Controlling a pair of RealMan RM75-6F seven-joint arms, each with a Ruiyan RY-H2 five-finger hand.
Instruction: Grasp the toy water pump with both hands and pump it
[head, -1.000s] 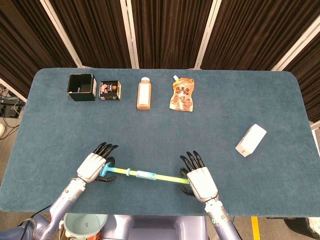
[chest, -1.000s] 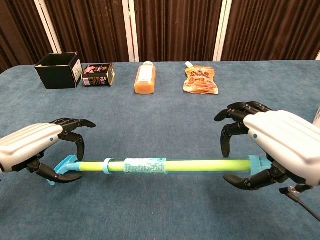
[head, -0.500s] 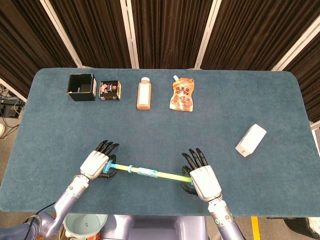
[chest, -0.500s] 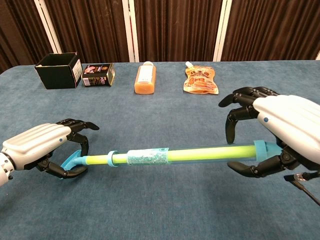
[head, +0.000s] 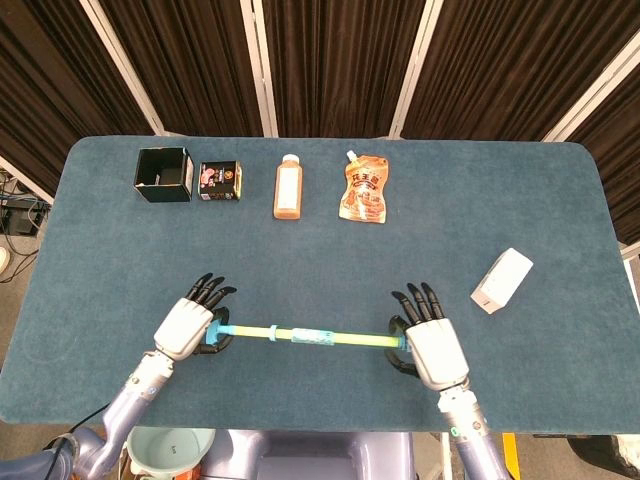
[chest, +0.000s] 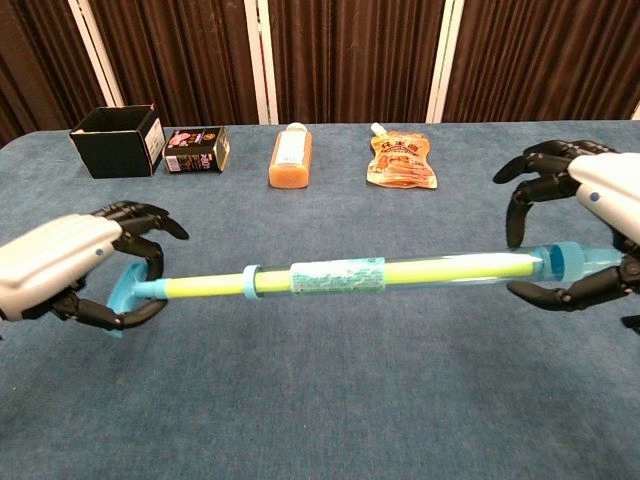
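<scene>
Toy water pump (chest: 340, 276) gripped w/ both hands, black box (head: 163, 174) open-topped

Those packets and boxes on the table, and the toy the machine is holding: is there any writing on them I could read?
Nothing reads clearly.
Orange pouch: printed characters, too blurred to read.
Small dark box: a picture and print, too small.
Pump: a printed label band, illegible.
Bottle: a pale label, no legible text.
Open black box: a pale sticker on its side, unreadable.
White box: no writing visible.
</scene>
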